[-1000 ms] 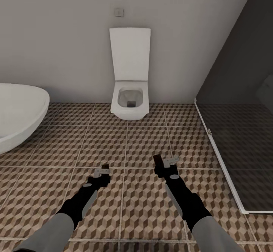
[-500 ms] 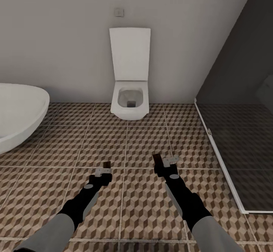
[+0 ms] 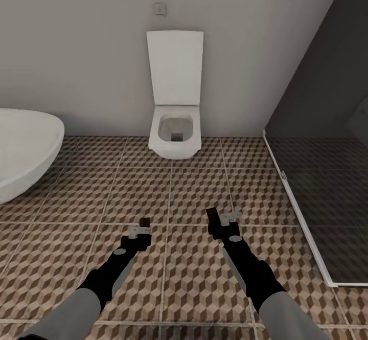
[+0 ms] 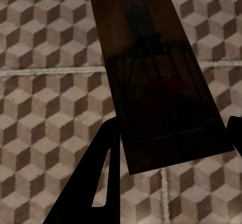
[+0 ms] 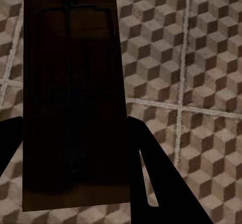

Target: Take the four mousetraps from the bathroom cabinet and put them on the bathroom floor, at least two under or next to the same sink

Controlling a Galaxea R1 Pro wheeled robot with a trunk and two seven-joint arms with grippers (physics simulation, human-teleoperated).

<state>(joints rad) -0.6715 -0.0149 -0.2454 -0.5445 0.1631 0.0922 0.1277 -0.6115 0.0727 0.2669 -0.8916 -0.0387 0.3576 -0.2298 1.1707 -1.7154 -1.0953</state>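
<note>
— What do we have in front of us?

— We face a white wall-hung toilet (image 3: 175, 135) with its lid raised against the grey wall, a small switch plate (image 3: 159, 8) above it. A white bathtub (image 3: 23, 148) curves in at our left, and a dark glass shower screen (image 3: 327, 197) with a white frame stands at our right.

— And the arms?

— Both reach forward over the bathroom floor (image 3: 76, 202), those cube-patterned tiles in brown, beige and white. Our left claw (image 3: 141, 227) is clenched on a mousetrap (image 4: 156, 77); in the left wrist view the dark brown board sits between the black fingers (image 4: 98, 178), tilted, with the tiles behind it.

— The right side?

— Much the same. Our right claw (image 3: 221, 219) grasps a second mousetrap (image 5: 73, 98), its board standing lengthwise between the fingers (image 5: 151, 183) (the wire parts on it are faint, too dark to make out well). From the head view each trap is only a small dark sliver at the claw tip.

— Are the traps down on the tiles?

— Both are in the claws, held above the floor near a grout line, the left one lower in our view than the right.
</note>
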